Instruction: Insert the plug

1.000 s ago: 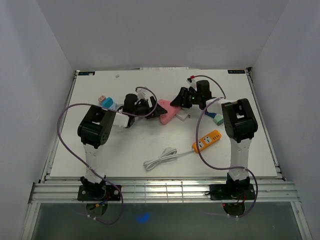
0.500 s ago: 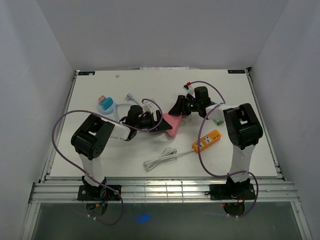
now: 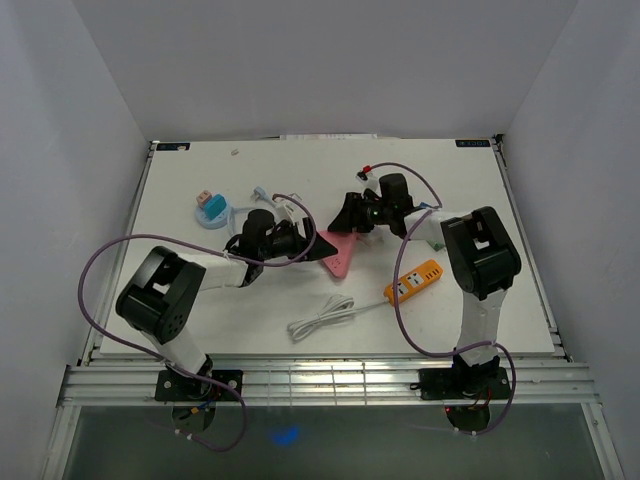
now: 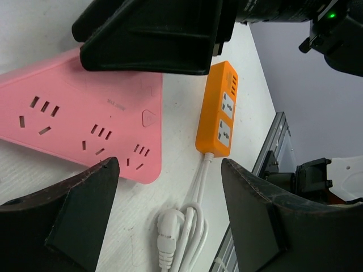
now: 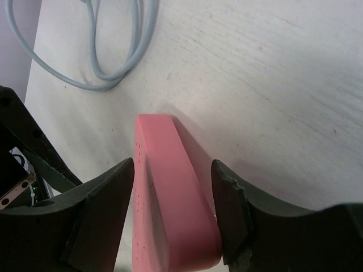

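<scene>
Positioning step: pink triangular plastic socket strip [image 3: 338, 255] sits centre of top view. Jaws of right gripper [image 5: 173, 187] straddle its corner; clamped or slack, cannot tell. Empty left gripper [image 4: 170, 209] spread wide over strip. Loose white plug [image 4: 164, 246] on coiled white cable [image 3: 322, 317], lower centre, untouched. Next move likely: fetch plug, align pins with sockets.
</scene>
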You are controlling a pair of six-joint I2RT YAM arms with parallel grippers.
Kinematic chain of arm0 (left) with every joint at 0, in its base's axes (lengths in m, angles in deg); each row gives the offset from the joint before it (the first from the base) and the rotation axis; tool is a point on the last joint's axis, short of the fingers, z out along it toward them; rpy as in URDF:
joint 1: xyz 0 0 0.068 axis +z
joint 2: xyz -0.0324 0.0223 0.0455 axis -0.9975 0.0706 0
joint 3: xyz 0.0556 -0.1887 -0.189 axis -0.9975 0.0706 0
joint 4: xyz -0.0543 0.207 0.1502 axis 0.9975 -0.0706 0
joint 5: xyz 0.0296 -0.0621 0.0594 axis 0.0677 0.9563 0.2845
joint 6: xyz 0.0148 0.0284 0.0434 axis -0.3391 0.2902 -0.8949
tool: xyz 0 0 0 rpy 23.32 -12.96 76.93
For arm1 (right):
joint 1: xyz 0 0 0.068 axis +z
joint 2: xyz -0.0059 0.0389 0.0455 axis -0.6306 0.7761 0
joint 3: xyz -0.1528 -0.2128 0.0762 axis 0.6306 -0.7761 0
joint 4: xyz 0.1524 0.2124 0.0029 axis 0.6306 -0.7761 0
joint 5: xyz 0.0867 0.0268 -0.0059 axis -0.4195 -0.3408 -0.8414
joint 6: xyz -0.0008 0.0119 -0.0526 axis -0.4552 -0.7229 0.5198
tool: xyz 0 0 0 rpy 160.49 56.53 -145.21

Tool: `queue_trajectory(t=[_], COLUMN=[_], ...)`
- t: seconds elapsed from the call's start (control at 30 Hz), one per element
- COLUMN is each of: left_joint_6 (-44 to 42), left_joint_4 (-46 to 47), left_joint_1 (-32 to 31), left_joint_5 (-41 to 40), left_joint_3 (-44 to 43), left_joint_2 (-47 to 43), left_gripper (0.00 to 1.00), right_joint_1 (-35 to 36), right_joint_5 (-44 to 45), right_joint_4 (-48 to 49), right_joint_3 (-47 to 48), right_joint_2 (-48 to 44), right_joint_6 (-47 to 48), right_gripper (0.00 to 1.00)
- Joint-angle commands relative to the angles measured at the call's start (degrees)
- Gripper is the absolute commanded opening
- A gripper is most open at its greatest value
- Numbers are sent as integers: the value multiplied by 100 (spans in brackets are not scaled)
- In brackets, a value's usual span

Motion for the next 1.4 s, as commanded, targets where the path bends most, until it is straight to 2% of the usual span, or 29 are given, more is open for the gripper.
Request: queue_trajectory(t=[0.0, 0.23, 0.4, 0.47, 0.63, 0.93, 1.1, 1.27, 1.3, 1.37], left_joint_6=[-144, -373, -557, -601, -584, -742, -628, -488, -409, -242], left_joint_4=[-240, -750, -777, -777, -777, -1102, -1225, -1646, -1708, -1735], left_joint_1=[49, 208, 427, 567, 884, 999, 999, 1007, 1007, 1007], left_joint_5=[-12, 6, 225, 287, 480, 428, 366, -414, -877, -1249], left_joint_3=[210, 395, 553, 641, 808, 835, 800, 896, 922, 1080], left_joint_2=[-424, -1039, -1330, -1427, -1603, -2051, -2218, -2726, -2850, -3131], left_gripper=[83, 83, 82, 83, 89, 98, 98, 98, 98, 98], right_joint_1=[101, 163, 207, 198, 172, 75, 49, 14, -4, -39], right_joint_5=[-29, -73, -73, 111, 664, 1332, 1789, 2299, 2448, 2529], right_joint_4=[189, 30, -110, -180, -216, -58, -75, -128, -206, -251], right_joint_3=[353, 880, 1127, 1057, 750, -296, -762, -1184, -1202, -1298], right_joint_2=[107, 265, 266, 108, -340, -1421, -1914, -2326, -2362, -2494], right_joint_6=[49, 14, 146, 242, 445, 576, 866, 1156, 1244, 1323], right_gripper=[63, 66, 75, 80, 85, 87, 87, 94, 95, 94])
